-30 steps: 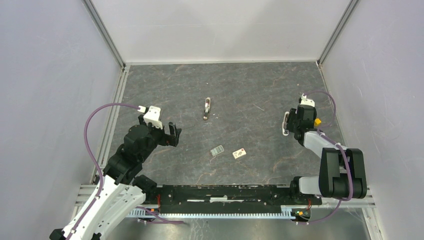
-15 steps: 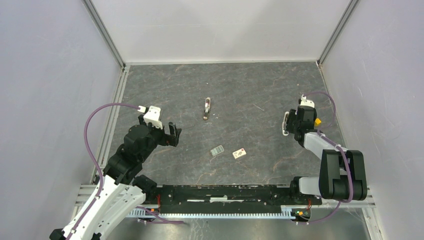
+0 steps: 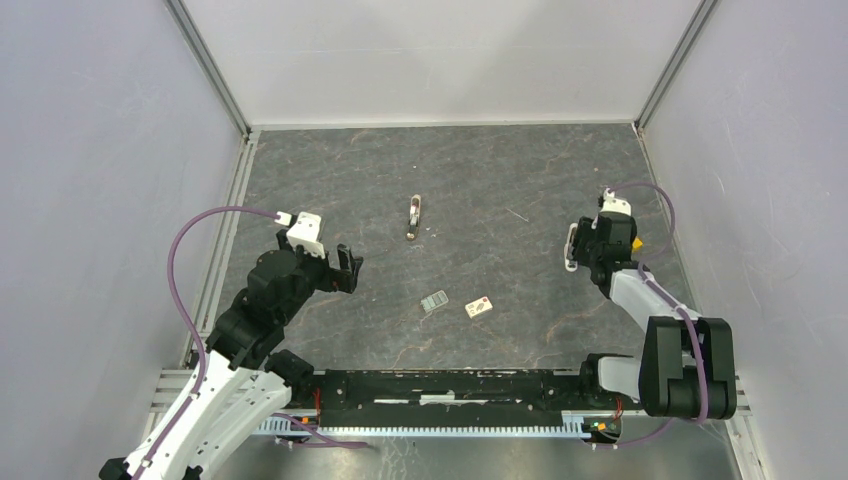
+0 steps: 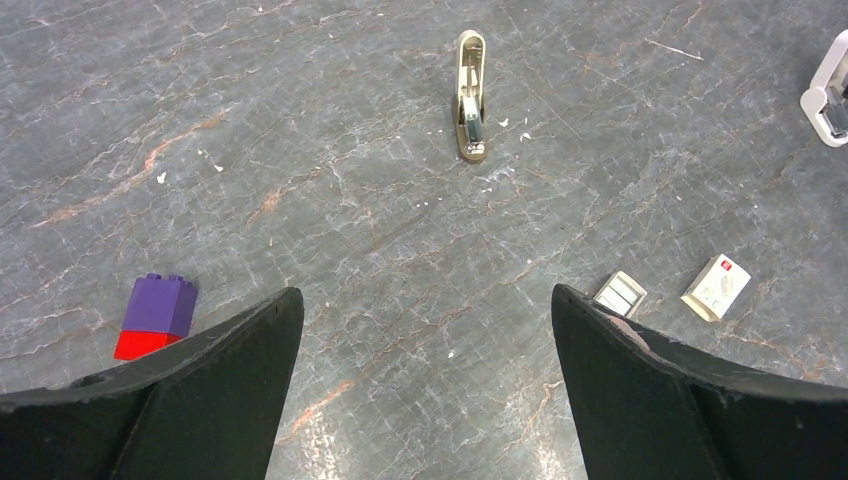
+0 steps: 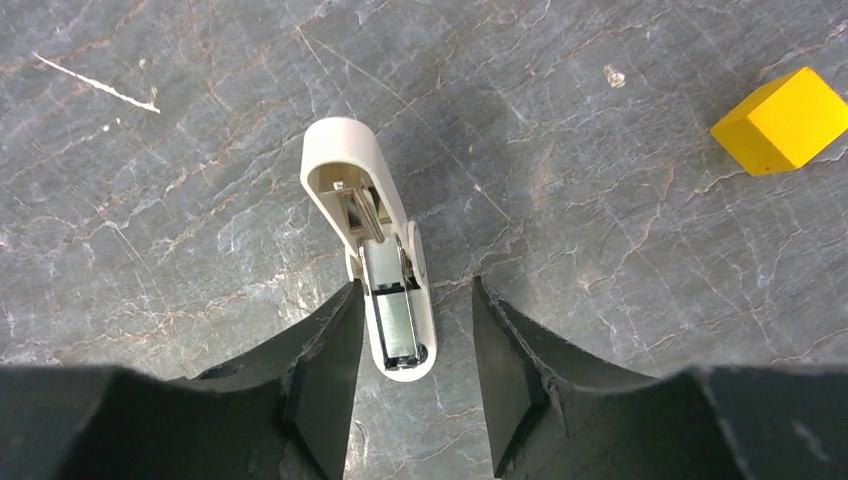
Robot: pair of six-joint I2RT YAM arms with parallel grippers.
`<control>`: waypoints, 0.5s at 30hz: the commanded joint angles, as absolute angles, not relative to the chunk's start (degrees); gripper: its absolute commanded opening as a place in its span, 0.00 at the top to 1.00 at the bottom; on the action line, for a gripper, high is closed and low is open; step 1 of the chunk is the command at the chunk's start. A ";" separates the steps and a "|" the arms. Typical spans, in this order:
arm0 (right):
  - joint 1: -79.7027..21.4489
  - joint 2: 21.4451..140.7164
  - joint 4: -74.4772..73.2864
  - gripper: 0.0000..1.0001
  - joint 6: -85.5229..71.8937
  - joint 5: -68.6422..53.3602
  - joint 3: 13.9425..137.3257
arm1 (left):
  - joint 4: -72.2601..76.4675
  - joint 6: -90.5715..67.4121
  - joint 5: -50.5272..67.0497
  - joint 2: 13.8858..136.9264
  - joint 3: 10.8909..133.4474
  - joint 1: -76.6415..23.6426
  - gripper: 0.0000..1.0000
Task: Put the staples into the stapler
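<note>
A white stapler [image 5: 374,246] with its metal magazine showing lies on the dark table at the right [image 3: 571,247]. My right gripper [image 5: 416,300] is open, with its jaws on either side of the stapler's near end. The left finger is close against it and there is a gap on the right. It shows in the top view [image 3: 584,248]. A small beige stapler lies mid-table. The white staple box [image 3: 479,307] and the grey staple strip [image 3: 434,301] lie side by side. My left gripper [image 3: 348,268] is open and empty above the table [image 4: 425,295].
A yellow cube [image 5: 783,119] [image 3: 635,243] lies just right of the right gripper. A purple-and-red brick [image 4: 155,315] lies by the left gripper's left finger. Walls enclose the table on three sides.
My right arm has shifted slightly, with its gripper staying at the white stapler. The left arm and the staples have not moved.
</note>
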State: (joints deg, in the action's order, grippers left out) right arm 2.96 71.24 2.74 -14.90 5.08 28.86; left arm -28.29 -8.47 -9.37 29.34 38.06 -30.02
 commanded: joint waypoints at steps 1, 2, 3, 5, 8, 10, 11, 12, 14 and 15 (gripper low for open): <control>1.85 70.61 2.06 0.51 -14.32 4.27 27.47 | -26.50 -5.80 -8.65 29.57 37.94 -29.89 0.00; 1.47 70.95 2.02 0.53 -14.11 4.21 27.21 | -26.55 -5.93 -8.55 29.61 38.05 -29.89 0.00; 1.20 71.35 2.02 0.54 -13.95 4.21 27.12 | -26.60 -6.05 -8.54 29.64 38.08 -29.89 0.00; 0.61 72.92 1.65 0.55 -13.34 4.08 27.45 | -26.79 -6.33 -8.45 29.75 38.17 -29.89 0.00; 0.34 74.48 1.38 0.57 -12.69 4.88 27.86 | -27.10 -6.78 -8.76 29.97 38.43 -29.92 0.00; 0.35 74.92 1.41 0.61 -12.32 5.42 28.00 | -27.33 -7.23 -8.74 30.05 38.55 -29.84 0.00; 0.33 75.10 1.41 0.62 -12.01 5.50 27.97 | -27.58 -7.64 -8.78 30.23 38.73 -29.90 0.00; 0.34 75.23 1.49 0.64 -11.81 5.53 27.95 | -27.89 -8.17 -8.89 30.52 38.99 -29.88 0.00; -1.13 75.49 1.50 0.68 -11.24 5.80 28.10 | -28.90 -9.60 -9.24 31.77 39.90 -29.81 0.02; -1.35 75.58 1.57 0.71 -10.93 5.80 28.21 | -29.65 -10.62 -9.35 32.83 40.68 -29.80 0.03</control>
